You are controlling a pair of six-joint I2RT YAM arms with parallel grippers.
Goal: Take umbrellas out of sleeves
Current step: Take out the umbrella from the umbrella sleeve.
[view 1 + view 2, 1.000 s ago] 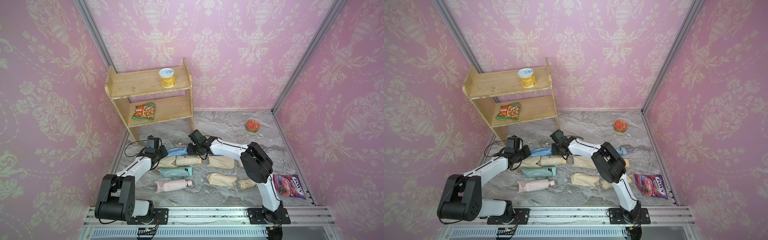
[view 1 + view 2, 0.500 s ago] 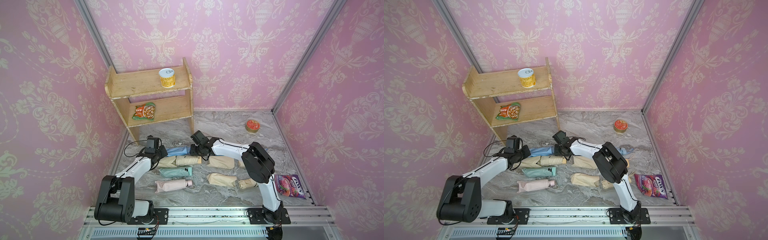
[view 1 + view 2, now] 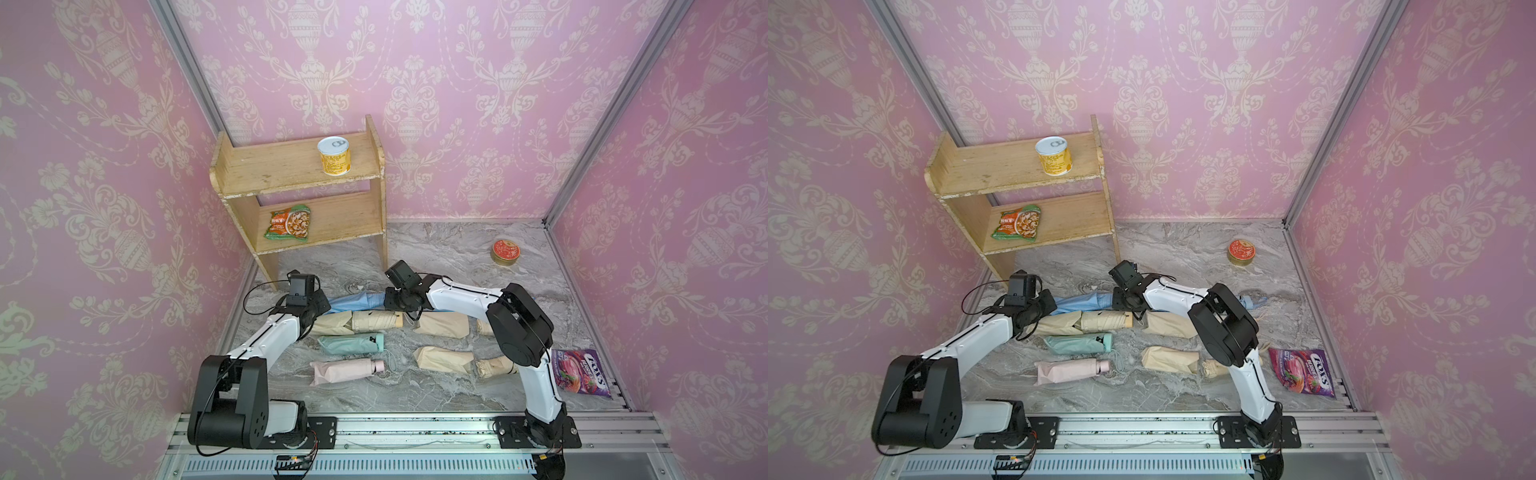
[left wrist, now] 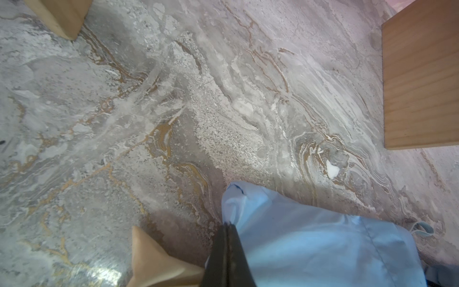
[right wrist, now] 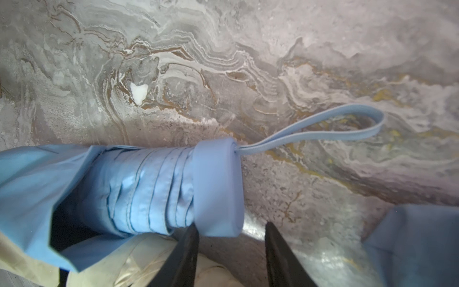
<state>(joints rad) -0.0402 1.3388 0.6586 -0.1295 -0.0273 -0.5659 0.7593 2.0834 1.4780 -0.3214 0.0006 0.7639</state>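
Left claw (image 4: 228, 225) grips the sleeve (image 4: 310, 236) end. Right claw (image 5: 231, 225) stands half-wide, empty. The umbrella (image 5: 149, 188) lies handle-first just off its tips, with the sleeve at its 9 o'clock in both top views.

Left jaws together, right jaws apart.

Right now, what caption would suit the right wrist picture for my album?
Light blue umbrella partly out of its sleeve on the marble table, the open right gripper poised beside its handle.
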